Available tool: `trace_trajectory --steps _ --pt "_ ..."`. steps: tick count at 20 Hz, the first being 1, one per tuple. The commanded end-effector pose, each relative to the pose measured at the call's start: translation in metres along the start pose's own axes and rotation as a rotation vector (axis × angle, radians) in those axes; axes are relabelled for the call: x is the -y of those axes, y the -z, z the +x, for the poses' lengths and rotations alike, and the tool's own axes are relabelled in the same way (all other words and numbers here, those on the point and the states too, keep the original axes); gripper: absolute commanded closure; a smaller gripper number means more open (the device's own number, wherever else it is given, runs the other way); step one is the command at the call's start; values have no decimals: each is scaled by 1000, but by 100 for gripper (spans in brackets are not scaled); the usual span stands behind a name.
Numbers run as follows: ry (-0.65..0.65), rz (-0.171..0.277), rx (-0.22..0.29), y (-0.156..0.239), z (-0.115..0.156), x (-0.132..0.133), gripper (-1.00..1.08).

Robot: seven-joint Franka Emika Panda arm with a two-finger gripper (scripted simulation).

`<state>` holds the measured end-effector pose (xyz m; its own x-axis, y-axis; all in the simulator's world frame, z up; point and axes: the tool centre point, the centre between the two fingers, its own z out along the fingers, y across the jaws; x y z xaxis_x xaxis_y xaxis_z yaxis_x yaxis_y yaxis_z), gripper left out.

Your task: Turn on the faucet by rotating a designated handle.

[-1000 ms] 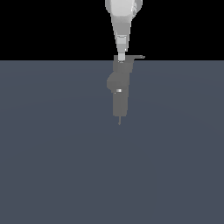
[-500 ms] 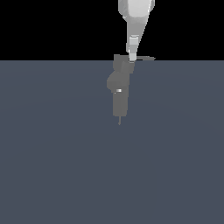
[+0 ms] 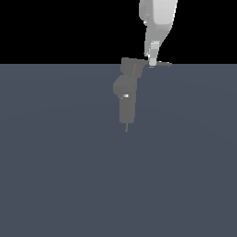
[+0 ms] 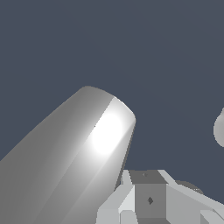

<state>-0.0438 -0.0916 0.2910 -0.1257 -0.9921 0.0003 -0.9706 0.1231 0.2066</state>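
Grey, matte and blocky, the faucet (image 3: 126, 95) stands on the slate-blue desk (image 3: 55, 162); its thin flat handle (image 3: 159, 64) meets the glossy white end effector (image 3: 152, 62), whose opening cannot be told.

The tool (image 3: 152, 61) hangs down from the glossy white arm (image 3: 158, 18), its narrow tip meeting the handle (image 3: 159, 63), a thin flat grey lever; whether its fingers are spread or closed cannot be made out. The handle runs from the boxy head (image 3: 131, 66) on the exterior view's left of the tool, passes under the tip, and tapers to a point just beyond it on the other side. Below the head, down and to the exterior view's left of the tool, the faucet (image 3: 126, 99) stands as a matte grey block with a small bright glint and a thin pin at its lower end, on the dark slate desk (image 3: 55, 162)
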Motion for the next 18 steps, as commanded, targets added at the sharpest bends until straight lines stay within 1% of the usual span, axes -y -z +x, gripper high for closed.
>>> trace_trajectory --steps 1,18 --pt "-4 7 -1 0 9 9 108" --pt "-20 11 1 2 55 41 108"
